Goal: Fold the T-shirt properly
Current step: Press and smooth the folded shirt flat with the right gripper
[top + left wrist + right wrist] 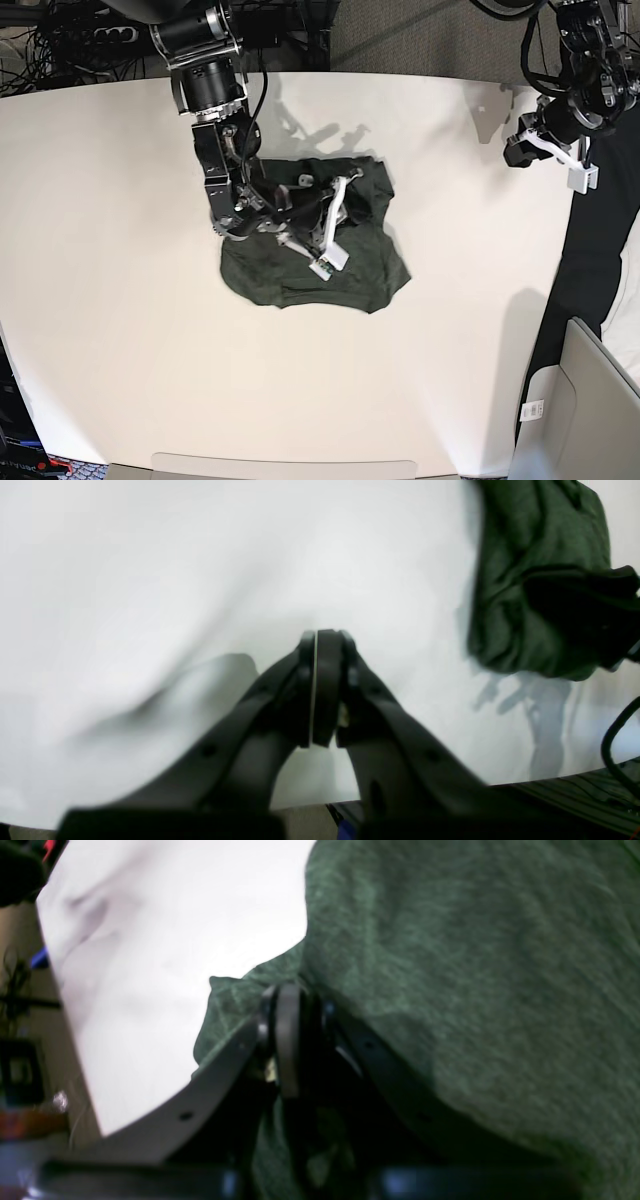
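T-shirt [315, 255] bunched mid-tabletop [120, 330]; right pincer [292, 1005] pinching shirt fabric, likely to drag fold across. Left pincer [322, 640] pressed together, empty, parked near far right edge, clear of work.

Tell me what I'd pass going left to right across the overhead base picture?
Bare white table → arm over the T-shirt, its fingers down at the cloth → more bare table → second arm's fingers, closed and empty, at the right edge.
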`<state>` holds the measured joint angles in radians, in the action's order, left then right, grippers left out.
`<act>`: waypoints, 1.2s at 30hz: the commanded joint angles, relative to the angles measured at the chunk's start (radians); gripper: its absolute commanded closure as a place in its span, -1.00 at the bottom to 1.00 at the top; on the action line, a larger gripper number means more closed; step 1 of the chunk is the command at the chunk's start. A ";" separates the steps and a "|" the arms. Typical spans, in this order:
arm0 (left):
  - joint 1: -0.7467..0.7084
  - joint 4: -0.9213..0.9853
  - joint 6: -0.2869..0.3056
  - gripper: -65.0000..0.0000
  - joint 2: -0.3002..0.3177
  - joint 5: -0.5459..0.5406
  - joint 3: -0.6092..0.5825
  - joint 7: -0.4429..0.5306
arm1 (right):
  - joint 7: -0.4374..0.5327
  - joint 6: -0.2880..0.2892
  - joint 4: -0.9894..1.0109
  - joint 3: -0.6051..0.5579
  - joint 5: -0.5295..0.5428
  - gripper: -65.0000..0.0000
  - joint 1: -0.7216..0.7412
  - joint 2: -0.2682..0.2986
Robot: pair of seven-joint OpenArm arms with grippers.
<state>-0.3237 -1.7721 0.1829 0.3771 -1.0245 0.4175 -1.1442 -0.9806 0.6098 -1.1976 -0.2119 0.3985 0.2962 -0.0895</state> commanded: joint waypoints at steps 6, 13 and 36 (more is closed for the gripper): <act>0.004 -0.016 0.004 0.98 0.015 -0.018 0.010 0.008 | -0.093 -0.057 0.002 0.030 -0.134 0.88 0.019 0.078; 0.005 -0.016 0.004 0.98 0.016 -0.018 0.010 0.008 | -0.096 -0.057 0.000 0.090 -0.134 0.88 0.039 0.122; -0.030 -0.131 0.004 0.98 0.015 -0.017 0.088 0.008 | -0.149 -0.047 -0.460 0.079 0.176 0.88 -0.176 0.136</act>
<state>-0.3515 -1.8912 0.1841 0.3794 -1.0313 0.4988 -1.1408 -1.1450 0.5602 -1.6405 -0.1352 0.5552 0.0975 0.0471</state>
